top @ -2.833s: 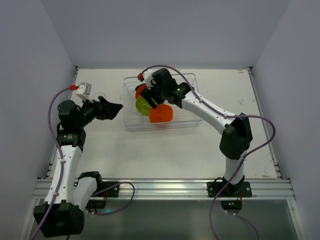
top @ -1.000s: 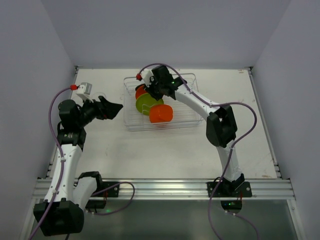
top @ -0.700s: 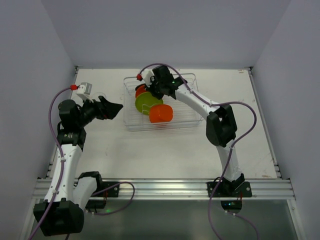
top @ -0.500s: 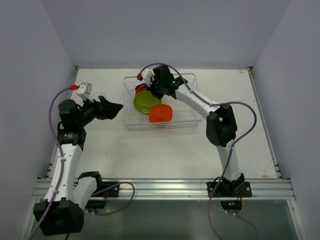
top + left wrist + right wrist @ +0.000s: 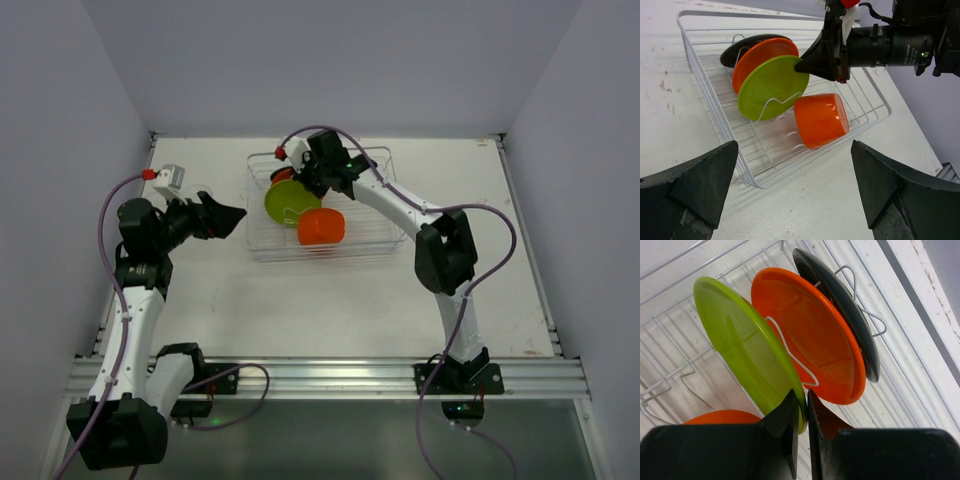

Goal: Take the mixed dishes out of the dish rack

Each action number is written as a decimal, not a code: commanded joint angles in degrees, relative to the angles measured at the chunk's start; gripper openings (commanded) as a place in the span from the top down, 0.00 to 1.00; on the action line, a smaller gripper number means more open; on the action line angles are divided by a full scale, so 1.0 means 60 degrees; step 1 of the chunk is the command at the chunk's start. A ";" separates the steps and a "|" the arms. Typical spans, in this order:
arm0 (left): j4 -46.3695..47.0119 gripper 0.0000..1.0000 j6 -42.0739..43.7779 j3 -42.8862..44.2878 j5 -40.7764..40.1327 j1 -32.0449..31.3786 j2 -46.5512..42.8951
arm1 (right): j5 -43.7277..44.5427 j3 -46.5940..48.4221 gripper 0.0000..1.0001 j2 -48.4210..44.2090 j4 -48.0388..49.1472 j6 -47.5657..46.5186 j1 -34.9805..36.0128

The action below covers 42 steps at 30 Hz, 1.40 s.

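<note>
The right gripper [image 5: 800, 401] is clamped on the upper rim of the lime green plate [image 5: 742, 347], which stands on edge at the left end of the dish rack [image 5: 372, 243], just beside the orange plate [image 5: 812, 340]. Its face lies in line with the fingers, so the pull should go straight up out of the wire slot. The left gripper [image 5: 222, 217], jaws wide apart, hangs just off the rack's left side

right gripper [image 5: 801, 401] pinching the rim of the green plate [image 5: 747, 352], orange plate [image 5: 812, 340] and black plate [image 5: 837, 295] slotted right behind it
</note>
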 commanded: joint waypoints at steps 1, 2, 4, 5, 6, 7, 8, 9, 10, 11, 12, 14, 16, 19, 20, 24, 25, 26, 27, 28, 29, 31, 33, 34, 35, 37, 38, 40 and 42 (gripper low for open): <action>0.0214 0.00 0.0163 -0.0009 0.0165 -0.0048 -0.0038 | 0.0432 -0.0210 1.00 -0.1108 0.0756 0.0094 -0.0141; 0.0200 0.00 0.0177 -0.0009 0.0165 -0.0048 -0.0038 | 0.0447 -0.0298 1.00 -0.1181 0.0887 0.0080 -0.0141; 0.0199 0.00 0.0177 -0.0009 0.0165 -0.0048 -0.0038 | 0.0447 -0.0503 1.00 -0.1474 0.1049 0.0109 -0.0141; 0.0214 0.00 0.0163 0.0006 0.0165 -0.0048 -0.0052 | 0.0418 -0.0562 1.00 -0.1562 0.1093 0.0109 -0.0127; 0.0200 0.00 0.0163 -0.0009 0.0165 -0.0048 -0.0052 | 0.0403 -0.0621 1.00 -0.1737 0.1152 0.0124 -0.0141; 0.0199 0.00 0.0163 -0.0009 0.0165 -0.0048 -0.0052 | 0.0389 -0.0708 1.00 -0.1826 0.1167 0.0138 -0.0141; 0.0214 0.00 0.0163 -0.0023 0.0165 -0.0048 -0.0052 | 0.0359 -0.0709 1.00 -0.1884 0.1181 0.0138 -0.0156; 0.0200 0.00 0.0163 -0.0023 0.0165 -0.0048 -0.0067 | 0.0345 -0.0738 1.00 -0.2001 0.1182 0.0153 -0.0141; 0.0199 0.00 0.0163 -0.0023 0.0165 -0.0048 -0.0052 | 0.0359 -0.0753 1.00 -0.2060 0.1196 0.0153 -0.0156; 0.0214 0.00 0.0163 -0.0023 0.0165 -0.0033 -0.0067 | 0.0345 -0.0753 1.00 -0.2104 0.1182 0.0168 -0.0156; 0.0214 0.00 0.0163 -0.0023 0.0165 -0.0048 -0.0052 | 0.0344 -0.0768 1.00 -0.2206 0.1196 0.0182 -0.0156; 0.0214 0.00 0.0163 -0.0023 0.0165 -0.0048 -0.0067 | 0.0359 -0.0782 1.00 -0.2324 0.1181 0.0182 -0.0141; 0.0214 0.00 0.0163 -0.0023 0.0165 -0.0048 -0.0081 | 0.0403 -0.0797 1.00 -0.2485 0.1196 0.0168 -0.0156; 0.0200 0.00 0.0163 -0.0038 0.0165 -0.0048 -0.0081 | 0.0418 -0.0826 1.00 -0.2675 0.1182 0.0197 -0.0156; 0.0214 0.00 0.0163 -0.0038 0.0165 -0.0048 -0.0082 | 0.0389 -0.0827 1.00 -0.2734 0.1196 0.0226 -0.0185; 0.0200 0.00 0.0163 -0.0024 0.0165 -0.0048 -0.0096 | 0.0169 -0.0929 1.00 -0.2969 0.1196 0.0402 -0.0244; 0.0214 0.00 0.0163 -0.0038 0.0165 -0.0048 -0.0096 | 0.0125 -0.0958 1.00 -0.3027 0.1182 0.0431 -0.0273; 0.0200 0.00 0.0163 -0.0038 0.0165 -0.0048 -0.0096 | 0.0081 -0.1002 1.00 -0.3144 0.1182 0.0518 -0.0302; 0.0199 0.00 0.0148 -0.0024 0.0180 -0.0048 -0.0096 | 0.0023 -0.1060 1.00 -0.3203 0.1182 0.0577 -0.0317; 0.0199 0.00 0.0148 -0.0038 0.0180 -0.0048 -0.0096 | -0.0065 -0.1090 1.00 -0.3261 0.1211 0.0636 -0.0346; 0.0214 0.00 0.0148 -0.0038 0.0180 -0.0048 -0.0096 | -0.0124 -0.1119 1.00 -0.3393 0.1225 0.0781 -0.0390; 0.0199 0.00 0.0148 -0.0038 0.0180 -0.0048 -0.0096 | -0.0401 -0.1265 1.00 -0.3554 0.1284 0.0943 -0.0478; 0.0214 0.00 0.0133 -0.0023 0.0194 -0.0048 -0.0096 | -0.0548 -0.1455 1.00 -0.3831 0.1386 0.1280 -0.0624; 0.0214 0.00 0.0133 -0.0038 0.0209 -0.0048 -0.0096 | -0.0607 -0.1529 1.00 -0.3935 0.1459 0.1382 -0.0668; 0.0214 0.00 0.0133 -0.0038 0.0209 -0.0048 -0.0096 | -0.0724 -0.1602 1.00 -0.4037 0.1503 0.1587 -0.0770; 0.0229 0.00 0.0133 -0.0038 0.0209 -0.0033 -0.0096 | -0.0798 -0.1851 1.00 -0.4330 0.1649 0.1807 -0.0873; 0.0214 0.00 0.0133 -0.0038 0.0209 -0.0033 -0.0096 | -0.0827 -0.1968 1.00 -0.4447 0.1723 0.2040 -0.0975; 0.0214 0.00 0.0119 -0.0024 0.0238 -0.0033 -0.0096 | -0.0900 -0.2319 1.00 -0.4783 0.1927 0.2291 -0.1151; 0.0243 0.00 0.0119 -0.0023 0.0238 -0.0033 -0.0096 | -0.1061 -0.2714 1.00 -0.5019 0.2060 0.2671 -0.1269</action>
